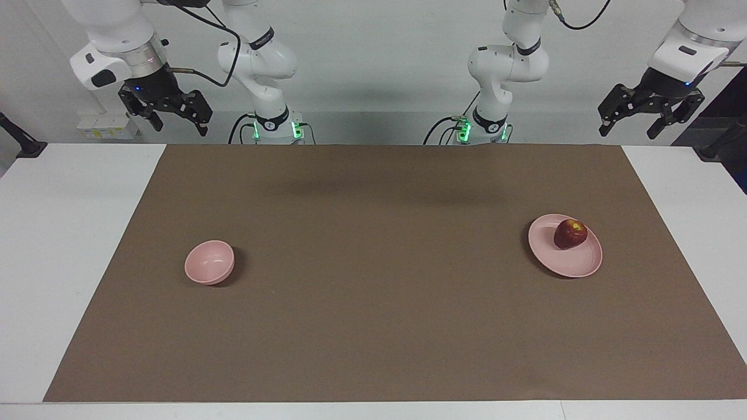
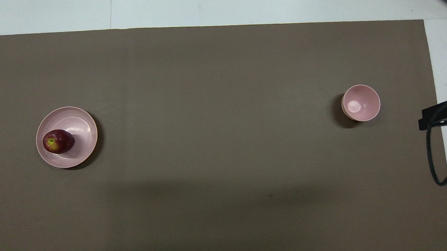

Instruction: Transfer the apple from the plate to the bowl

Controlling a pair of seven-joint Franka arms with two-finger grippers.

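Task not yet begun: both arms waited raised at the robots' edge of the table.

The apple (image 1: 570,234) sat on the plate (image 1: 575,265) toward the left arm's end, well apart from the open, empty left gripper (image 1: 634,123); next, that gripper would need to descend over it (the bowl (image 1: 209,262) stood empty toward the right arm's end, the right gripper (image 1: 178,119) likewise open).

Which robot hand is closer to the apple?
The left gripper: it hangs open above the apple's end of the table. The right gripper hangs open at the bowl's end.
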